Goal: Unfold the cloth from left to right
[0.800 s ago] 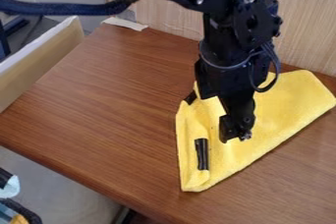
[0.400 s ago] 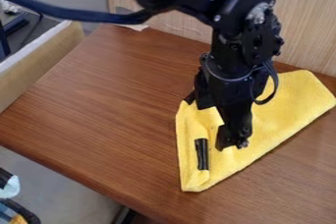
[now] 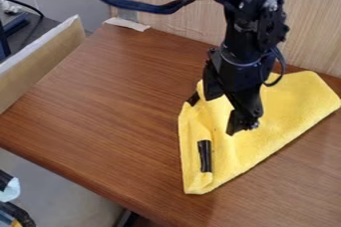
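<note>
Camera view: arm (image 3: 245,37) partly hides cloth (image 3: 289,109); hand (image 3: 242,124) dark, can't tell opening or grip.

a wide passage lies open over the desk (image 3: 106,101) at left of the yellow cloth (image 3: 289,116); a wood-grained wall (image 3: 166,29) bars the far side, while the black arm (image 3: 250,47) blocks room above the cloth.

no text or labels that i can read – hard to be sure.
</note>
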Robot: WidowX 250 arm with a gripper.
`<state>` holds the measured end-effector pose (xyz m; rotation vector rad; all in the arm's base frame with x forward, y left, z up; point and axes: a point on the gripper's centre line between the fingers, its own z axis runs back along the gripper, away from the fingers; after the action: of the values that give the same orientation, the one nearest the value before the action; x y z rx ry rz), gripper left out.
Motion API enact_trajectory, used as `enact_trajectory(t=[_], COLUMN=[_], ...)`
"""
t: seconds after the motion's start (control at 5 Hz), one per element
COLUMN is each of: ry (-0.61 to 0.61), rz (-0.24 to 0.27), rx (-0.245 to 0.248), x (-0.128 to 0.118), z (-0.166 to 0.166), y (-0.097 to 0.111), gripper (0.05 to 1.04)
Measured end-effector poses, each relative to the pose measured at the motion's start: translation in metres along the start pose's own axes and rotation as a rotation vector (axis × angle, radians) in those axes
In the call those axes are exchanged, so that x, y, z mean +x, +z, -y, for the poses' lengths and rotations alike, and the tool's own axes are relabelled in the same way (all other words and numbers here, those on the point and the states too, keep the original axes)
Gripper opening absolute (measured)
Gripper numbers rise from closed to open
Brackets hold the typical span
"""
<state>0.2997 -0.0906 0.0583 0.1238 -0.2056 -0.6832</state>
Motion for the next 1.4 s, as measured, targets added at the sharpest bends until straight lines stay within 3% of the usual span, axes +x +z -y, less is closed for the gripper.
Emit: enact_trajectory(t=[0.6,1.0,1.4], ry=[0.183,0.241,0.254], rz=[-0.061,-0.119,-0.141], rx=[-0.015,-0.033,-0.042], x=[0.002,0.001,0.009], z=[-0.053,-0.067,-0.074], y=[-0.024,-0.044,-0.060], gripper=[1.000,1.000,1.000])
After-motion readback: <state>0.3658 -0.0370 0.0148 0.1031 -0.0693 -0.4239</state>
